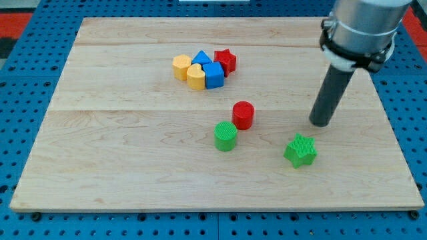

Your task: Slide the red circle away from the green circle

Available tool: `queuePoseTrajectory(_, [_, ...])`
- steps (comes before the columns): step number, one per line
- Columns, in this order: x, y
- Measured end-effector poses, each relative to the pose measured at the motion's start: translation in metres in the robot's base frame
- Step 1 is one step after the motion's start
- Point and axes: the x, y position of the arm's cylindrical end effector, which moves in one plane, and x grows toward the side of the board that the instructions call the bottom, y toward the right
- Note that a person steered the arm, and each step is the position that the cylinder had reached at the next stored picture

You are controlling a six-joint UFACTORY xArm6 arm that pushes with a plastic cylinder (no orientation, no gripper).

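The red circle stands near the board's middle. The green circle sits just below and to the left of it, nearly touching. My tip rests on the board well to the right of the red circle, about level with it, and just above the green star. The tip touches no block.
A cluster near the view's top holds a yellow hexagon, a yellow block, a blue triangle, a blue cube and a red star. The wooden board lies on a blue pegboard.
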Motion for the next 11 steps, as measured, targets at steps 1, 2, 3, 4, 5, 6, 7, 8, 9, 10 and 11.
queuePoseTrajectory(1, [0.037, -0.047])
queuePoseTrajectory(2, [0.052, -0.094])
queuePoseTrajectory(3, [0.052, -0.106])
queuePoseTrajectory(4, [0.029, -0.114])
queuePoseTrajectory(5, [0.019, -0.133])
queuePoseTrajectory(6, [0.000, -0.111])
queuePoseTrajectory(7, [-0.024, -0.112])
queuePoseTrajectory(8, [-0.032, -0.118])
queuePoseTrajectory(9, [-0.036, -0.093])
queuePoseTrajectory(10, [-0.046, -0.080])
queuePoseTrajectory(11, [-0.072, -0.071])
